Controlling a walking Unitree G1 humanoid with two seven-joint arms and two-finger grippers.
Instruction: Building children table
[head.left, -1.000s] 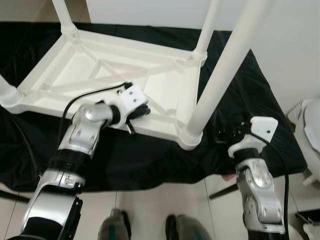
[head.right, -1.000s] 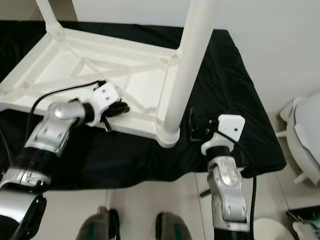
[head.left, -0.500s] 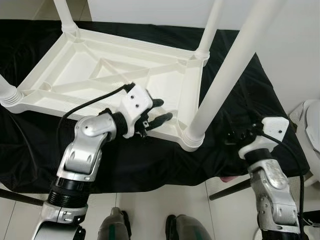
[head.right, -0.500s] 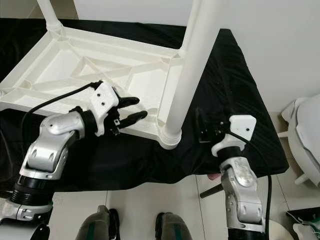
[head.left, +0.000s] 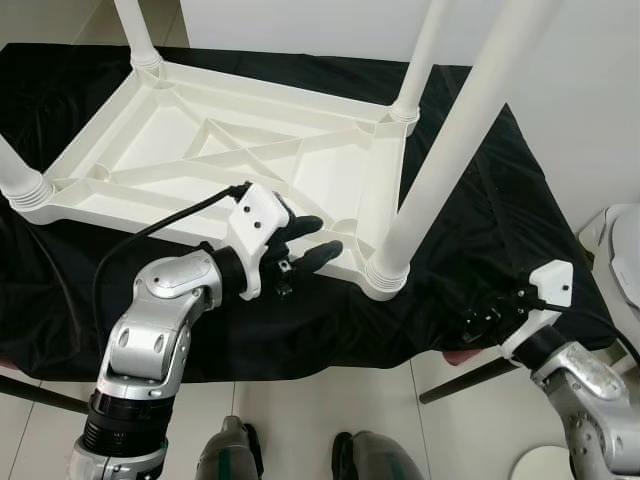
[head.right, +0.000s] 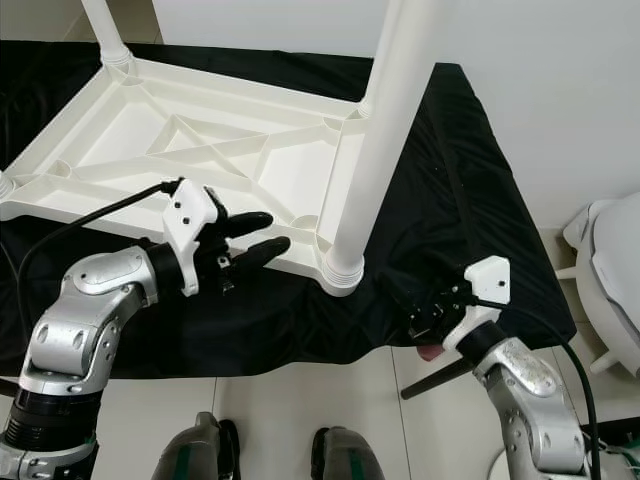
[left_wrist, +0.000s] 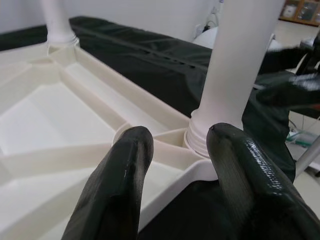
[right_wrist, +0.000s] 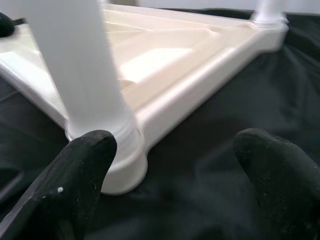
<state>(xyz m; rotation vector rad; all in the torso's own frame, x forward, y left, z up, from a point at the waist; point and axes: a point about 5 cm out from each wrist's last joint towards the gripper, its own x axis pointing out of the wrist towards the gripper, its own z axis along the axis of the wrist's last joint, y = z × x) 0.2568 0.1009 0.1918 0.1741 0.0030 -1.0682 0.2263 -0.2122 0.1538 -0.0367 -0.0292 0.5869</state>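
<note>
Beside the upturned table (head.left: 250, 150), left pincer (head.left: 305, 243) gapes.

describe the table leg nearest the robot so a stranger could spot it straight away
An upturned white plastic table lies on a black cloth. At its corner nearest the robot, between the left gripper and right gripper, stands the leg, looming largest of those fitted.

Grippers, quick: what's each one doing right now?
Left gripper: open, holding nothing, over the table's near edge.
Right gripper: open, holding nothing, over the black cloth.
</note>
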